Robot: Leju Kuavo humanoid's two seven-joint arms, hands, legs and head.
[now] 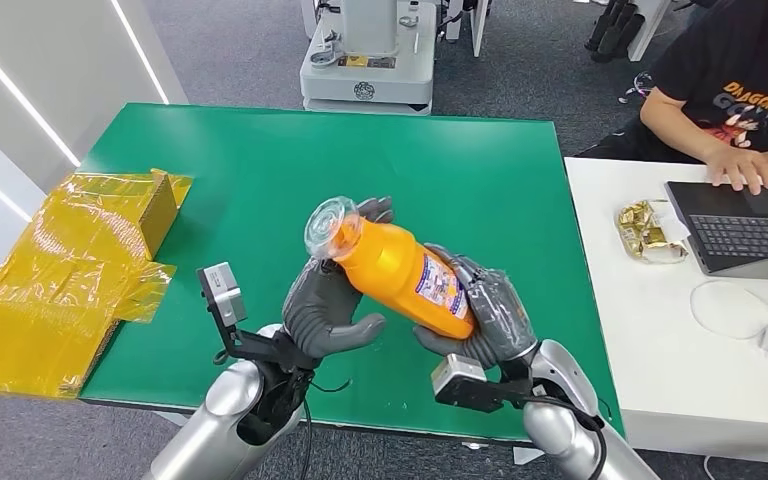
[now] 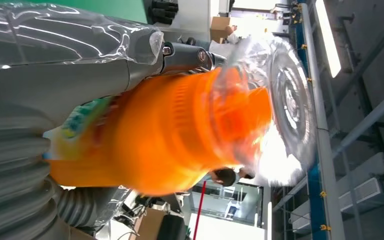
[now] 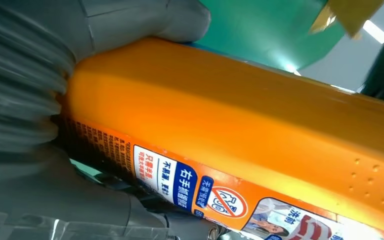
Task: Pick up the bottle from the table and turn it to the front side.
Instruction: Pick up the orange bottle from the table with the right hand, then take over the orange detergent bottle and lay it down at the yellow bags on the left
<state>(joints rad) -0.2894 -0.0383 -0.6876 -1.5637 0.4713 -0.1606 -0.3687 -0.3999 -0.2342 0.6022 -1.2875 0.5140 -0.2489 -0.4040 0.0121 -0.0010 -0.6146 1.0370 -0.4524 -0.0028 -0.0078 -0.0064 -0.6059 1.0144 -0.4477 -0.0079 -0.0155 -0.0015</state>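
We see the orange bottle (image 1: 400, 268) lifted off the green table (image 1: 260, 180), held tilted above the near edge of the tabletop, roughly midway along it, with its clear cap (image 1: 326, 222) up and toward the far left and its base down toward the near right. Our left hand (image 1: 325, 300) is open at the neck end, fingers spread behind the shoulder and thumb held out; our right hand (image 1: 485, 315) cups the base, fingers closed on the lower body. The label faces partly up in the head view, but its print is too small there to read. The right wrist view shows a strip of the label with Chinese text and a red prohibition sign, the rest cut off. In the left wrist view the bottle is blurred and the cap washed out by glare. A yellow, film-wrapped box (image 1: 80, 270) sits at the left edge, overhanging it. A person (image 1: 740, 90) works at a laptop (image 1: 750, 225) on the neighbouring white table (image 1: 660, 330).
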